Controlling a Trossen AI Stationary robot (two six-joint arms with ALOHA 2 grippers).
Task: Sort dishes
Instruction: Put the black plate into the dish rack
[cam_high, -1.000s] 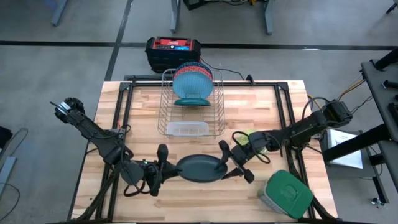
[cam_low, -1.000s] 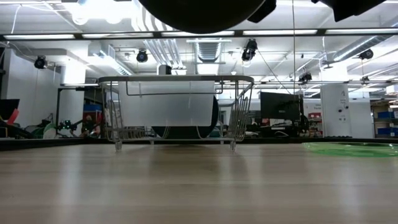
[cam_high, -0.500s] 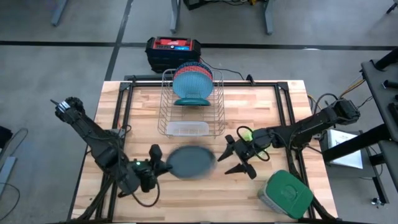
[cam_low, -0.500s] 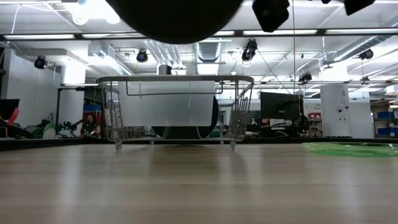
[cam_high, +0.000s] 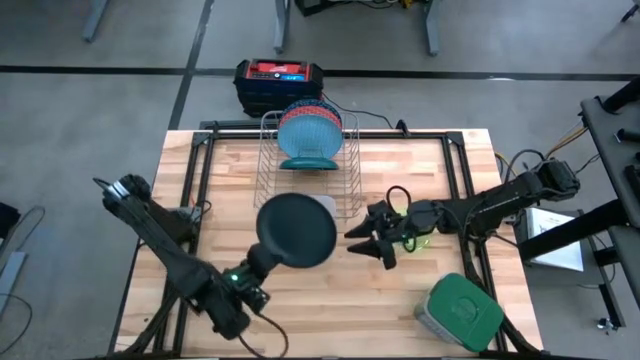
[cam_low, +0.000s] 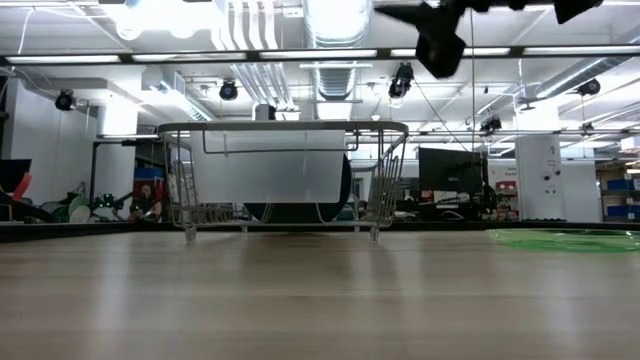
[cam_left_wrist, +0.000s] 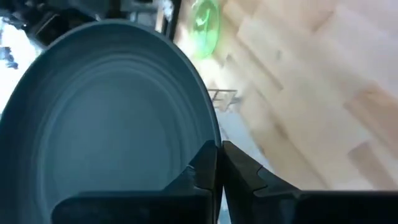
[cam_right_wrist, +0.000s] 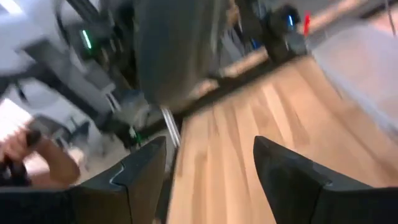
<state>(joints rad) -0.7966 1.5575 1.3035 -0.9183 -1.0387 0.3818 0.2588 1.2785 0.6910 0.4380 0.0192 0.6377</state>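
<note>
Lifted and swung up-frame since a second ago: round dark green dinner plate (cam_high: 296, 231), then low at the bottom centre of the high view between both grippers, now hanging at frame centre over the front edge of the silver wire dish rack (cam_high: 308, 165). Carried by the left gripper (cam_high: 258, 262) alone, fingers clamped on the plate's lower-left rim; in the left wrist view, dark fingers (cam_left_wrist: 205, 171) pinching the rim of the plate (cam_left_wrist: 106, 118), only a narrow edge grip. Let go and drawn back to right of centre: right gripper (cam_high: 372, 240), fingers spread apart and empty, wide gap also plain in the right wrist view (cam_right_wrist: 211, 168). Partly hidden behind that gripper: flat translucent neon-green plate (cam_high: 418, 232), lying on the pale wooden table (cam_high: 230, 180). Already standing on edge at the upper end of the rack: blue and red patterned plates (cam_high: 308, 128).

Risks from here, as judgement only:
- Slipping or pivoting of the plate in a one-sided rim pinch, caused by its weight hanging away from the fingers.
- Striking the rack's front wire or the clear plastic tray (cam_high: 322, 205) at its near end, if lowered too early or still tilted.
- Knocking the standing plates, if pushed too far up-frame.
- Missing a slot and lying flat across the wires.
</note>
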